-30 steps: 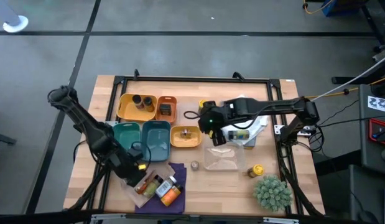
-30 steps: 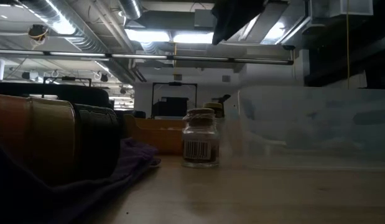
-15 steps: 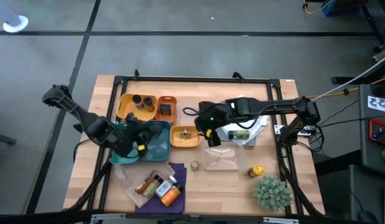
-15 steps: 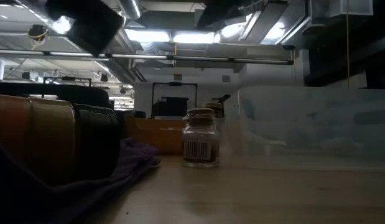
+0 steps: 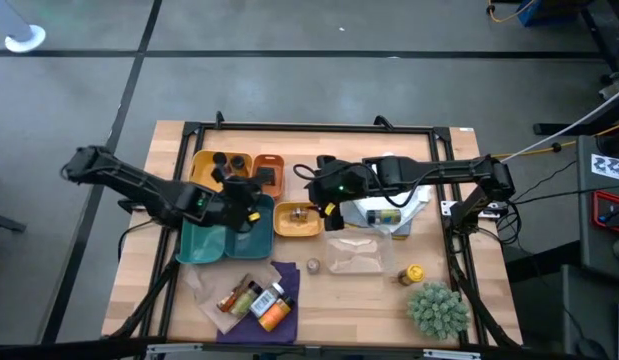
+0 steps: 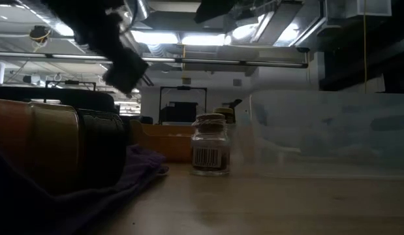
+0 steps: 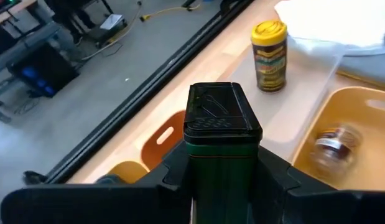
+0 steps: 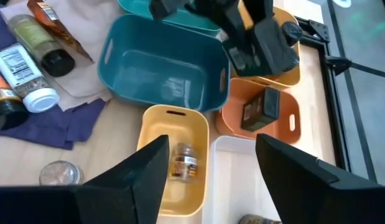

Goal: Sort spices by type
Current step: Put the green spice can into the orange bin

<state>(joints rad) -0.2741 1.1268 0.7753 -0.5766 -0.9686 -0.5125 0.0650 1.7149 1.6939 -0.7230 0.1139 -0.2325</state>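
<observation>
Left wrist view: left tool (image 7: 220,186) clamped around upright dark-green tin (image 7: 222,155), black embossed lid.

From above I get even, soft light on the tabletop (image 5: 429,300) with faint shadows. My low camera is dim, backlit by glaring ceiling strips (image 6: 182,39); the near cloth (image 6: 71,196) blurs, and an arm overhead smears dark.

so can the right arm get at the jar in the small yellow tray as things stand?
Probably yes. The right gripper hangs open and empty beside the small yellow tray; the jar lies alone there, uncovered. The left gripper, holding a green tin, is over the teal trays.
</observation>
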